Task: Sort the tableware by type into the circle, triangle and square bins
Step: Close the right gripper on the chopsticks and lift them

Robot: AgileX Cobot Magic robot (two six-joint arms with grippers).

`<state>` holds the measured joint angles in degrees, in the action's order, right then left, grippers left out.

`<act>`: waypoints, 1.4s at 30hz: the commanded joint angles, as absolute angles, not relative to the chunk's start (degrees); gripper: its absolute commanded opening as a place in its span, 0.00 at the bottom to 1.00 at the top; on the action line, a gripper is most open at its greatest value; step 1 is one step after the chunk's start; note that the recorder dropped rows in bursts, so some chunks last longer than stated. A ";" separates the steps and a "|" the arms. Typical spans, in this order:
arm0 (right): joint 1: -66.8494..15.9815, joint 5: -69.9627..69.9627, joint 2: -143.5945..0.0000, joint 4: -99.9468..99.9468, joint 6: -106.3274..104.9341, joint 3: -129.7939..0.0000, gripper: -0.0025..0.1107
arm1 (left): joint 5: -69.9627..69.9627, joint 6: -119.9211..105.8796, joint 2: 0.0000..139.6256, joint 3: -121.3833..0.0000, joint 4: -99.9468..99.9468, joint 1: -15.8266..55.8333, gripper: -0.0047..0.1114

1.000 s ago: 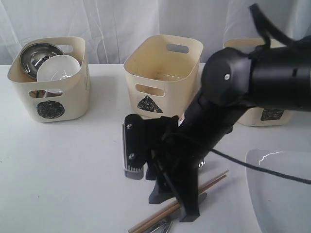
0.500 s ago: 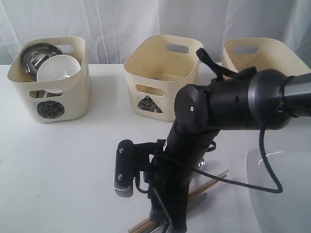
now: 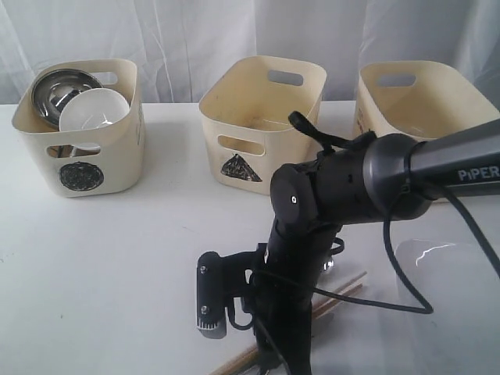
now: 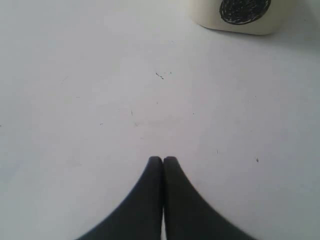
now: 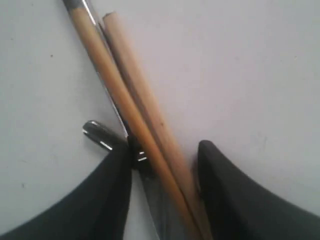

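Two wooden chopsticks (image 5: 127, 95) lie side by side on the table over a steel utensil (image 5: 97, 134). My right gripper (image 5: 166, 150) is open and low over them, one finger on each side of the pair. In the exterior view the right gripper (image 3: 273, 361) is at the front edge, mostly hidden by its arm, with the chopsticks (image 3: 345, 287) sticking out behind it. The circle bin (image 3: 78, 129) holds a steel bowl (image 3: 58, 90) and a small white bowl (image 3: 94, 109). My left gripper (image 4: 163, 160) is shut over bare table near the circle bin (image 4: 240, 15).
The triangle bin (image 3: 262, 125) stands at the back middle and the square bin (image 3: 414, 117) at the back right. A large clear plastic tray lies at the front right beside the right arm, whose cable loops over the tray's edge.
The right arm has swung down and toward the front of the table, bringing its open gripper lower over the chopsticks. The bins have not moved.
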<state>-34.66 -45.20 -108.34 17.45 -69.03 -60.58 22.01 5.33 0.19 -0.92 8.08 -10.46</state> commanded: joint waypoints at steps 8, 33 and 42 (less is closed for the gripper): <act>-34.85 -44.63 -110.08 16.87 -68.73 -60.57 0.02 | 24.11 5.20 0.00 -0.32 7.83 -10.03 0.04; -34.85 -42.36 -100.71 18.97 -66.68 -61.05 0.02 | 24.11 5.20 0.00 -0.32 7.83 -10.03 0.04; -33.93 -31.37 -89.63 19.44 -62.34 -69.13 0.02 | 24.11 5.20 0.00 -0.32 7.83 -10.03 0.04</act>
